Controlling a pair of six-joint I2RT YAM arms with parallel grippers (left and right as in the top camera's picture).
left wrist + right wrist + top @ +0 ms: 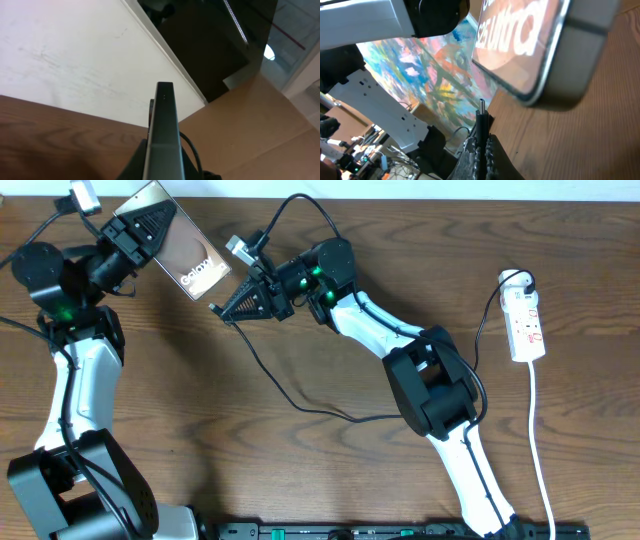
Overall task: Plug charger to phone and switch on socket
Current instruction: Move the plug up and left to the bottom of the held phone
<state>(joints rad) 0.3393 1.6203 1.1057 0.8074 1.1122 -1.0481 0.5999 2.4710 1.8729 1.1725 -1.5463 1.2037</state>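
both held: phone (186,256) left, charger (480,123) right.

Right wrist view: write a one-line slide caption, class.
Right claw grips the charger, its tip pointing at the phone, not yet plugged in.

Dark wooden worktop (250,480) (grain running sideways); a black rail (330,532) along its 6 o'clock edge; a pale strip (450,188) at 12 o'clock.

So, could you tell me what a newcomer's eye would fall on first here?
The phone, glossy with white lettering, is held off the table by the left gripper at the upper left. To its right, the right gripper pinches the charger, its tip pointed toward the phone's edge but not yet in. The socket lies apart at the right edge.
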